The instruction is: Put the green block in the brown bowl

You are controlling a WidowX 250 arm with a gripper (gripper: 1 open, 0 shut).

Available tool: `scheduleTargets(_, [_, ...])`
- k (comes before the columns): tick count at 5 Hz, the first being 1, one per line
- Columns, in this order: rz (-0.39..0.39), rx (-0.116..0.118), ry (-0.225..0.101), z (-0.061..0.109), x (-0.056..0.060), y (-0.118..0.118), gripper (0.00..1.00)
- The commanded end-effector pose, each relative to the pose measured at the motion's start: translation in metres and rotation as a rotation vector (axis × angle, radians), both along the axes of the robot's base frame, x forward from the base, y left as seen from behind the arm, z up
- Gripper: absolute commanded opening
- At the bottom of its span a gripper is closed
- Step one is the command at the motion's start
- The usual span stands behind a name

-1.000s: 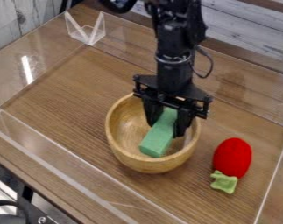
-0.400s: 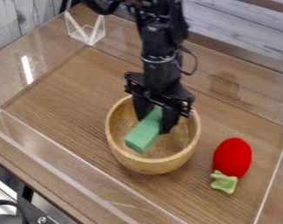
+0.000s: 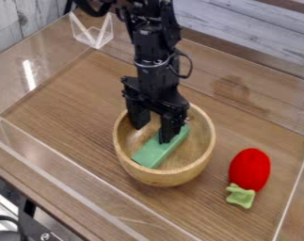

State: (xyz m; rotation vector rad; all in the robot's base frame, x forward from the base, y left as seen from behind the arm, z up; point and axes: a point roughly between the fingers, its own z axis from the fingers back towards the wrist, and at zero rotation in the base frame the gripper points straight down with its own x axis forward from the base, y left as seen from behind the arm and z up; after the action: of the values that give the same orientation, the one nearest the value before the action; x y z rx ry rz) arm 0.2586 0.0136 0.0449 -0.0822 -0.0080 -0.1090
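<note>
Open tabletop (image 3: 79, 104) around brown bowl (image 3: 129, 151)

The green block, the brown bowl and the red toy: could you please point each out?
green block (image 3: 158, 151), camera view, on its top face.
brown bowl (image 3: 126, 151), camera view, on its left rim.
red toy (image 3: 249, 168), camera view, on its red body.

I see no readable text, label, brand, number or sign anywhere: nothing on my arm, the bowl, the block, the red toy or the table.

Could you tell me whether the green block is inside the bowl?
Inside: the green block lies within the brown bowl.
</note>
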Motion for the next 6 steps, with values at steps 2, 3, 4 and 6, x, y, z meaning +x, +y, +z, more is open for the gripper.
scheduleTargets(2, [-0.050, 0.004, -0.029, 0.000, 0.008, -0.002, 1.00])
scheduleTargets(3, [-0.038, 0.006, -0.027, -0.003, 0.010, -0.005, 1.00])
scheduleTargets(4, [-0.005, 0.008, -0.024, -0.007, 0.017, -0.005, 1.00])
scheduleTargets(6, [0.042, -0.014, -0.080, 0.033, 0.032, 0.002, 1.00])
